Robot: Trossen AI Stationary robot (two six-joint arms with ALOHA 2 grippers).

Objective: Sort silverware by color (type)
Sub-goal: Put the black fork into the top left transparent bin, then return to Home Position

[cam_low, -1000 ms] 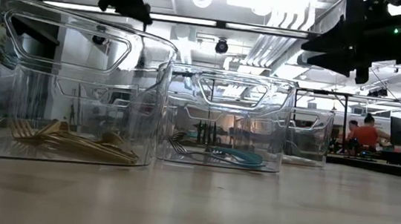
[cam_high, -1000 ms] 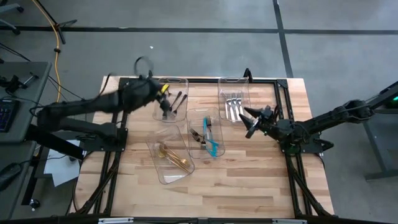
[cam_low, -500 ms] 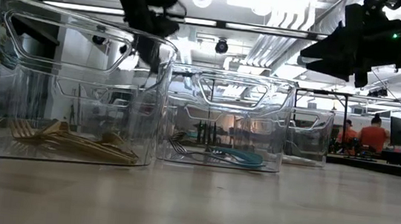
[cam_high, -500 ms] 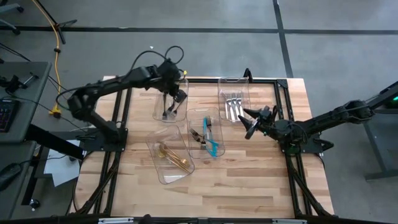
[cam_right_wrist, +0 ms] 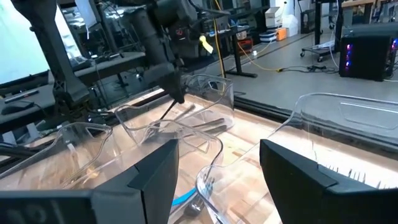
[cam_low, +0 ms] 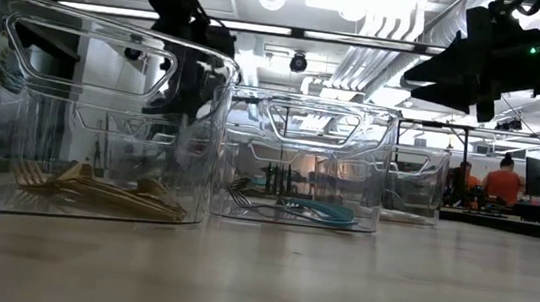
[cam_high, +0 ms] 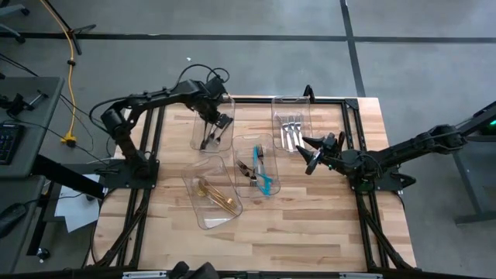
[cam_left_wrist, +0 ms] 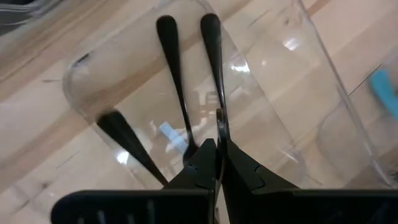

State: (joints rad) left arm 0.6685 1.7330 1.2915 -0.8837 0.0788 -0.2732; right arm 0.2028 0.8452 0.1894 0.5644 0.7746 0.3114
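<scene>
While the left gripper dips into the far-left bin, fingers pinched on a black utensil w/ other black pcs there, gold forks sit in near-left bin, teal ones in mid bin, silver forks in far-right bin; right gripper hovers beside it, fingers wide, nothing held.

A light butcher-block wooden table carries four clear rectangular plastic bins, all left of the right pincer

place: lab | cues: ceiling strip lights, benches, people seated at monitors
</scene>
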